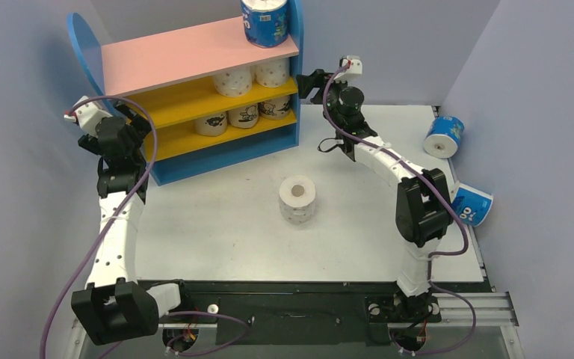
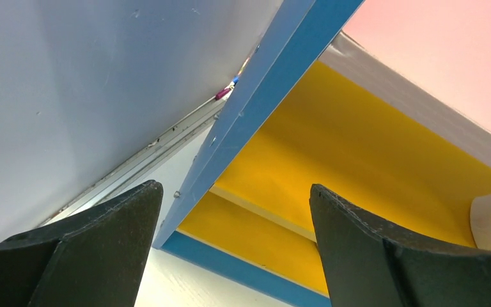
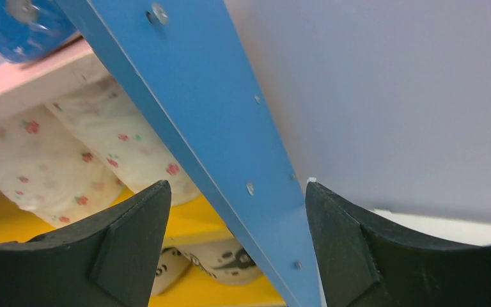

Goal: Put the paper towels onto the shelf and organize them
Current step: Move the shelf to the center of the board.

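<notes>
The shelf (image 1: 187, 56) stands at the upper left of the bench (image 1: 217, 239). One blue roll (image 1: 265, 21) sits upright at the right end of its pink top. Two dotted rolls (image 1: 233, 81) sit on the upper yellow board and three cartoon rolls (image 1: 244, 114) on the lower. A third dotted roll (image 1: 297, 199) stands mid-bench, and two more blue rolls (image 1: 444, 136) lie at the right edge. The left jaws gape wide beside the shelf's left panel, gripping nothing. The right jaws, less wide but also empty, frame the right panel's edge.
</notes>
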`<action>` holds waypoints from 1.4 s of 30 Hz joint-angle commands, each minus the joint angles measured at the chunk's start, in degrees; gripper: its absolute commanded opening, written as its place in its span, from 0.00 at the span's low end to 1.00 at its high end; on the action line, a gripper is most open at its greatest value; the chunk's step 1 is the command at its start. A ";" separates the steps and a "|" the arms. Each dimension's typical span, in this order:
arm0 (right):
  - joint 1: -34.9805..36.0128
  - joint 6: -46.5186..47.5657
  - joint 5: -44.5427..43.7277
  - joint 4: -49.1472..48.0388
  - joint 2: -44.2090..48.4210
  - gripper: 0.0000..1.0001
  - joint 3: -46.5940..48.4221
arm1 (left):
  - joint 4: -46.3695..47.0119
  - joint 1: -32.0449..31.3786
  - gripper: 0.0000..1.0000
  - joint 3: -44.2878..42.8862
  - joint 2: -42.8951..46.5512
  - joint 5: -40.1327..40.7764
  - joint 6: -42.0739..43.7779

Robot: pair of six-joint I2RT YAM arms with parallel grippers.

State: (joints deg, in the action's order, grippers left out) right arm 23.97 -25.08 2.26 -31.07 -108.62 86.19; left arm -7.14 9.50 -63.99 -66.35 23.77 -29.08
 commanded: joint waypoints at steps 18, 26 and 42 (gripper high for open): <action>0.38 3.25 4.03 -1.14 -11.95 0.40 17.02 | 12.62 0.42 0.75 0.28 -5.88 -1.91 2.70; 0.71 5.54 2.31 1.52 -11.98 0.00 17.93 | 13.25 0.38 0.74 0.68 -4.82 -2.60 2.52; 2.04 12.96 -7.30 -1.95 2.85 0.00 0.99 | 12.22 0.18 0.78 1.21 -0.87 -3.15 2.55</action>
State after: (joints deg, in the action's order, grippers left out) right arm 26.76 -9.85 -0.27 -33.54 -112.84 90.76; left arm 2.85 9.52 -63.11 -69.32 21.71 -26.76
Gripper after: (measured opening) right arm 0.174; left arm 0.777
